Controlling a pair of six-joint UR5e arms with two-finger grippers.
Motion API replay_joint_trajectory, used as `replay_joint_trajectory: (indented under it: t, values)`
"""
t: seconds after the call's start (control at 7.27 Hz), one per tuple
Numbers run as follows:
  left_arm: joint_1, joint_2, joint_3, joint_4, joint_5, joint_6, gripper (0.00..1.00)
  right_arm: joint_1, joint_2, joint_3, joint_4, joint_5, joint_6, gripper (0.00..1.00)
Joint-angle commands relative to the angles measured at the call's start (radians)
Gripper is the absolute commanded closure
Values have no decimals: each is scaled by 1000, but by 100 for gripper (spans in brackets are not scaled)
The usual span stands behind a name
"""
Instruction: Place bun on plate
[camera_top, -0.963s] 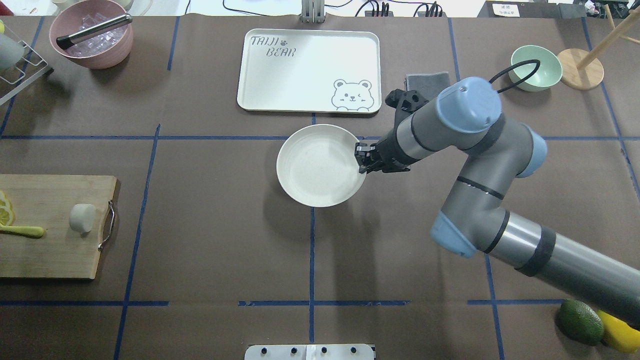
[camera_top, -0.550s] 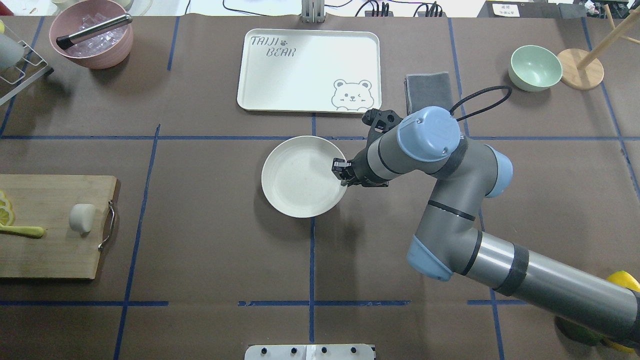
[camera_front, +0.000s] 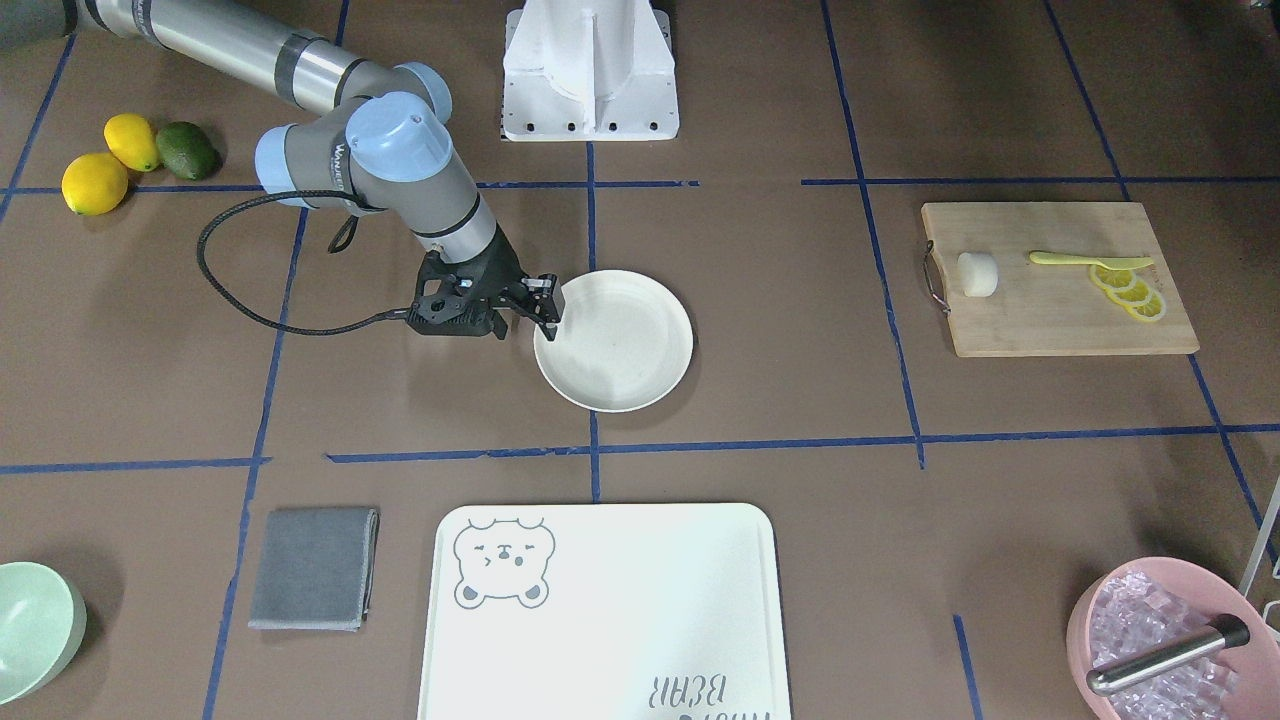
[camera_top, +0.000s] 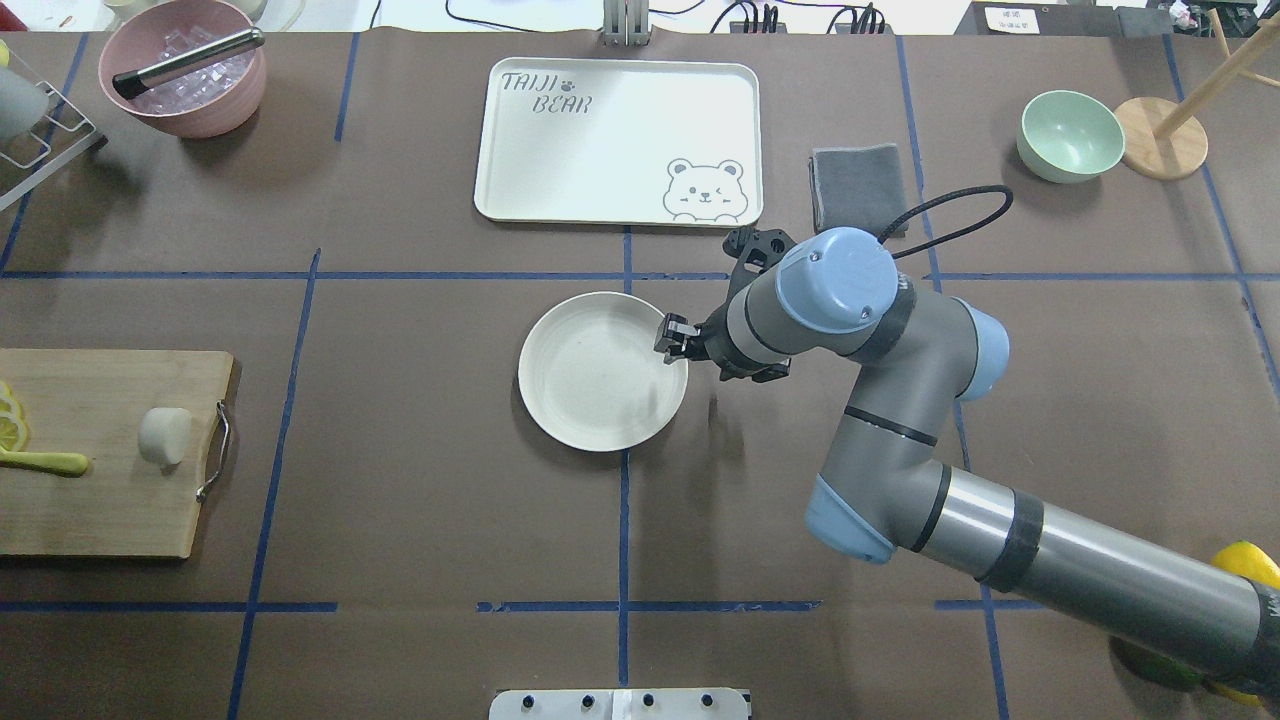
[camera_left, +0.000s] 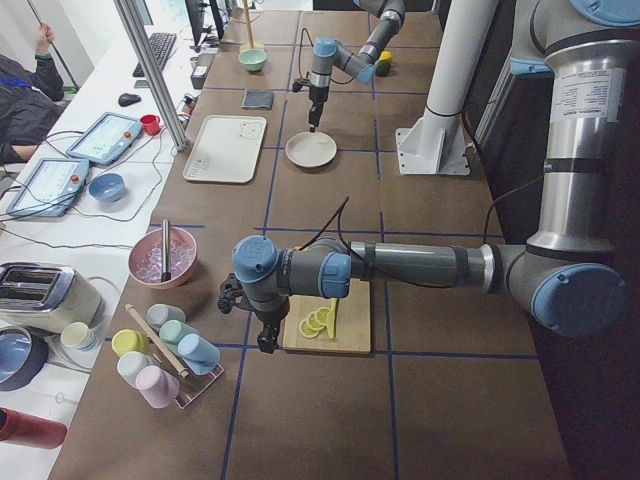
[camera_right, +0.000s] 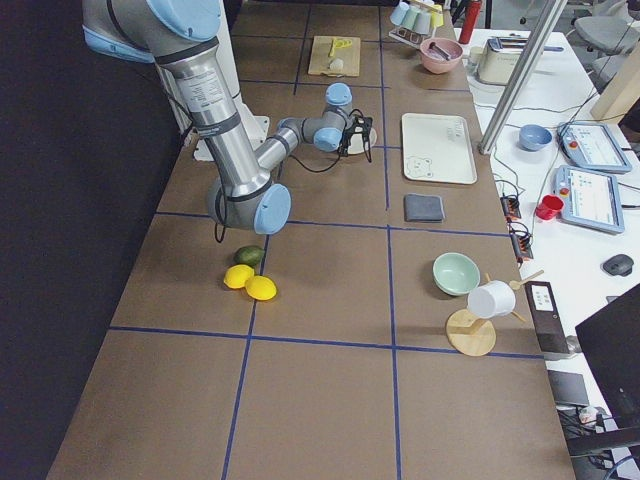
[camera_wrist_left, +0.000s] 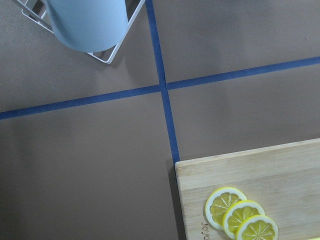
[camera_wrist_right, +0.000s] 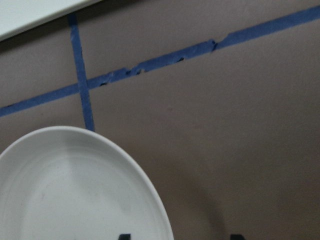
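Bun (camera_top: 165, 436) lying on the bamboo cutting board (camera_top: 100, 510), close to the board's plate-side end, at the robot's far left of the table and untouched by either gripper. On the same board, beyond the bun, a yellow-green utensil (camera_front: 1088, 261) and a row of overlapping lemon slices (camera_front: 1128, 291).

Well apart from the bun, near the table's middle: the plate (camera_top: 585, 400), flat on the brown table cover (camera_top: 420, 500). Right gripper (camera_top: 673, 340) down at the plate's rim on the robot's right side, fingers apart, one tip over the inside of the plate and the other outside it — rim between the two in the right wrist view.

Left gripper (camera_left: 266, 342) hanging high over the cover just beside the lemon end of the board, near a rack of pastel cups (camera_left: 190, 345). Seen only from the side view; fingers apart or together — impossible to tell.

Farther out: the bear-print tray (camera_top: 620, 130) beyond the plate, a folded grey cloth (camera_top: 858, 185), a mint-green bowl (camera_top: 1070, 135), a pink bowl (camera_top: 200, 122) of ice with a metal tool (camera_top: 190, 60) in it, two lemons (camera_front: 95, 183) and an avocado (camera_front: 187, 150).
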Motion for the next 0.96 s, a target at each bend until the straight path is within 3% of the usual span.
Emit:
replay_joint_trajectory:
  t: [0.0, 0.28, 0.69, 0.83]
  values:
    - [1, 0, -8, 1, 2, 4, 0, 153, -9, 22, -196, 139, -231, 0]
    - [10, -2, -8, 3, 2, 3, 0, 341, -25, 27, -410, 254, -639, 0]
    - [36, -5, -8, 0, 2, -5, 0, 610, -209, 68, -424, 391, -1069, 0]
    - [36, -5, -7, -5, 0, -5, 0, 688, -298, 106, -424, 395, -1208, 0]
